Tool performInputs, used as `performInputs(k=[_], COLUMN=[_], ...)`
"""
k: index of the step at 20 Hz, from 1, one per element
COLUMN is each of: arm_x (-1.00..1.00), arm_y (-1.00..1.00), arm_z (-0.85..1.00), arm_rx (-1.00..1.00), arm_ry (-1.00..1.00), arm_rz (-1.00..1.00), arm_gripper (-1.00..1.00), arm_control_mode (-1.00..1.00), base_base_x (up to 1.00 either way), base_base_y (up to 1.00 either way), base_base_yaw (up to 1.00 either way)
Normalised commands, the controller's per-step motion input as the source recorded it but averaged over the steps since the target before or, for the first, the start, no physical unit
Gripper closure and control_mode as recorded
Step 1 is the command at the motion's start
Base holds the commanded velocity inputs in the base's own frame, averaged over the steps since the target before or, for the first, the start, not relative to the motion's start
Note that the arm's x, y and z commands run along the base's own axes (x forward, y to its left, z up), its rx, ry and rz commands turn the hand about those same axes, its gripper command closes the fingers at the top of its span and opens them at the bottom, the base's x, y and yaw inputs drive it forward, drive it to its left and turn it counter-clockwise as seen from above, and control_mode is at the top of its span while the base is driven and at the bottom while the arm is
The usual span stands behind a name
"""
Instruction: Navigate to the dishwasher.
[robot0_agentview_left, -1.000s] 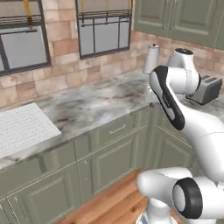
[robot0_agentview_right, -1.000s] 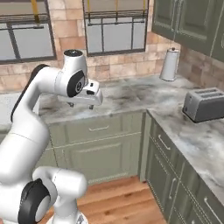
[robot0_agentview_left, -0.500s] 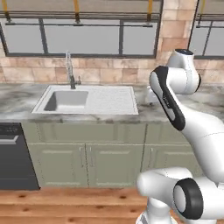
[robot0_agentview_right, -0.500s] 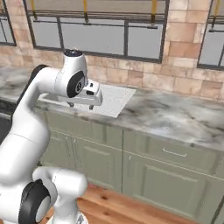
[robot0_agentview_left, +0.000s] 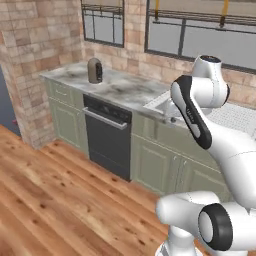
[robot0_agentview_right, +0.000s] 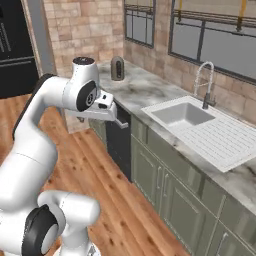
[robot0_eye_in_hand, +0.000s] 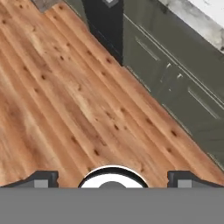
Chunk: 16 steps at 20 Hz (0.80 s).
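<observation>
Dark-fronted, the dishwasher (robot0_agentview_left: 109, 143) sits under the marble counter (robot0_agentview_left: 120, 86), ahead and left of the hand (robot0_agentview_right: 111, 111), beside the sink cabinets. Fingers (robot0_eye_in_hand: 41, 179) probably wide apart, holding nothing.

1. Your arm (robot0_agentview_right: 47, 107): white with dark joints, rising from the base, folded at the elbow, forearm bent forward.
2. Your wrist (robot0_agentview_right: 86, 96): held high at shoulder level, hand angled downward.
3. Your gripper (robot0_eye_in_hand: 112, 178): jaws spread wide apart, both dark fingertips (robot0_eye_in_hand: 41, 178) visible, nothing between them.
</observation>
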Motion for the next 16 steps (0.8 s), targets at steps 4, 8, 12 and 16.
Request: performInputs(k=[4, 8, 12, 16], arm_x=[0.00, 0.00, 0.00, 0.00], arm_y=[0.00, 0.00, 0.00, 0.00], arm_z=[0.00, 0.00, 0.00, 0.00], arm_rx=[0.00, 0.00, 0.00, 0.00], arm_ry=[0.00, 0.00, 0.00, 0.00], arm_rz=[0.00, 0.00, 0.00, 0.00], arm_gripper=[-1.00, -1.00, -1.00, -1.00], arm_control_mode=[1.00, 1.00, 1.00, 1.00], base_base_x=[0.62, 1.00, 1.00, 1.00], base_base_y=[0.33, 0.83, 0.92, 0.98], base_base_yaw=[0.23, -0.06, -0.08, -0.22])
